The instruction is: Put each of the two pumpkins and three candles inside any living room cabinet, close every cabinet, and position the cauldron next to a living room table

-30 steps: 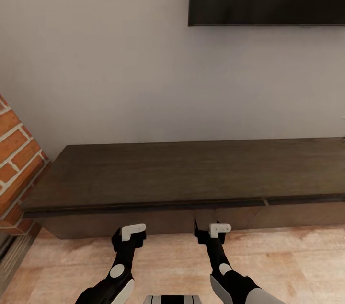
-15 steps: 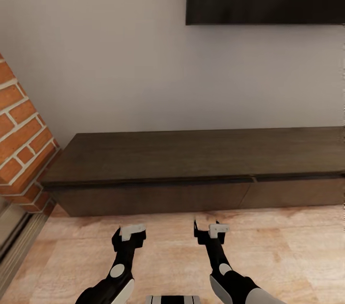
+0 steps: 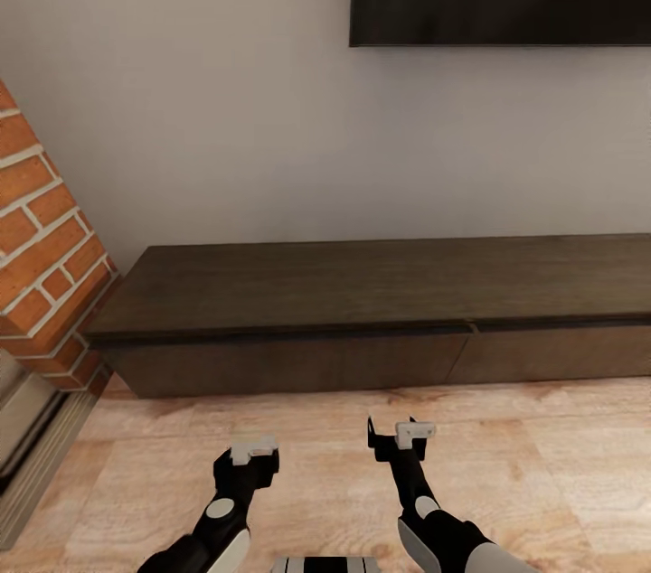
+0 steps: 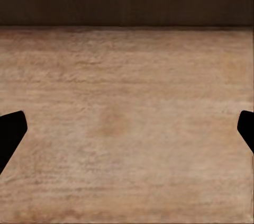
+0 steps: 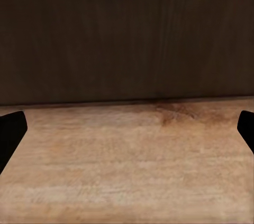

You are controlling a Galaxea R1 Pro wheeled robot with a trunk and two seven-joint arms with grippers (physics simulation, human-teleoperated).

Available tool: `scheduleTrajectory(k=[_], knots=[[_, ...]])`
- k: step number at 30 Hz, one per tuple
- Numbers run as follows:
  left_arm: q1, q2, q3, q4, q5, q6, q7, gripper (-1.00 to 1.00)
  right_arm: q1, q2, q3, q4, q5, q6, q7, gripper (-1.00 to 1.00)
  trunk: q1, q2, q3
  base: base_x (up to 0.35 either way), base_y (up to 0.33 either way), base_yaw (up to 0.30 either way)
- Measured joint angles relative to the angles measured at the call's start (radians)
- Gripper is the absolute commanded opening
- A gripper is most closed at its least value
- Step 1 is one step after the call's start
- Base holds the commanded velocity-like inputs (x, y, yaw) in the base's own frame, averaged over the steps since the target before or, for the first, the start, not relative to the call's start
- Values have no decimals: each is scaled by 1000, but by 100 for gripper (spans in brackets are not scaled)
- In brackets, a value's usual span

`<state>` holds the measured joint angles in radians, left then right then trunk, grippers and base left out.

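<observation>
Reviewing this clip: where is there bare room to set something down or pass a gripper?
The cabinet top is bare from the brick pillar rightward. Bare wood floor separates its drawer fronts from both open grippers, left and right. Nowhere crowded.

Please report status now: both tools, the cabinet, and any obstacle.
Left tool open, empty, above wooden floor. Right tool open, empty. Long low dark-brown wooden cabinet ahead, drawer fronts shut. Nothing between tools and cabinet.

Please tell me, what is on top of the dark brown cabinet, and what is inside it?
The cabinet top shows bare dark wood in the head view, with nothing on the part in frame; its right end is cut off. Its drawer fronts sit flush, so whatever is inside is hidden.
</observation>
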<state>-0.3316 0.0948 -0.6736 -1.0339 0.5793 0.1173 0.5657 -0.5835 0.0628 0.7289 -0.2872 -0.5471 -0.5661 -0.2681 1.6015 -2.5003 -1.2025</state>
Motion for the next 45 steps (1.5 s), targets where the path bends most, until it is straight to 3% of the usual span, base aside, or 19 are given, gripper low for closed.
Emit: scheduleTrajectory(k=[5, 8, 13, 16, 25, 28, 35, 45], knots=[[18, 3, 8, 0, 34, 10, 1, 100, 0, 0, -1, 0, 0, 32, 0, 100, 0, 0, 0, -87, 0, 0], [21, 4, 13, 8, 55, 17, 2, 100, 0, -1, -3, 0, 0, 47, -1, 100, -2, 1, 11, -16, 0, 0], [21, 4, 21, 52, 105, 34, 2, 100, 0, 0, -4, 0, 0, 52, -3, 100, -21, 36, 27, -3, 0, 0], [21, 4, 46, 61, 126, 39, 1, 100, 0, 0, -4, 0, 0, 54, -1, 100, -32, 57, 37, 0, 0, 0], [21, 4, 62, 64, 133, 44, 1, 100, 0, 3, -4, 0, -1, 52, 23, 100, -67, 120, 65, 0, 0, 0], [21, 3, 96, 65, 132, 44, 1, 100, 0, 1, -5, 0, -2, 60, 25, 100, -78, 141, 74, 0, 0, 0], [21, 0, 134, 101, 133, 44, -1, 100, 0, -3, -7, -13, 1, 223, 24, 100, -105, 190, 96, 0, 0, 0], [21, 0, 137, 137, 130, 44, -4, 100, 0, 0, -7, -14, 0, 268, 24, 100, -144, 260, 127, 0, 0, 0]])
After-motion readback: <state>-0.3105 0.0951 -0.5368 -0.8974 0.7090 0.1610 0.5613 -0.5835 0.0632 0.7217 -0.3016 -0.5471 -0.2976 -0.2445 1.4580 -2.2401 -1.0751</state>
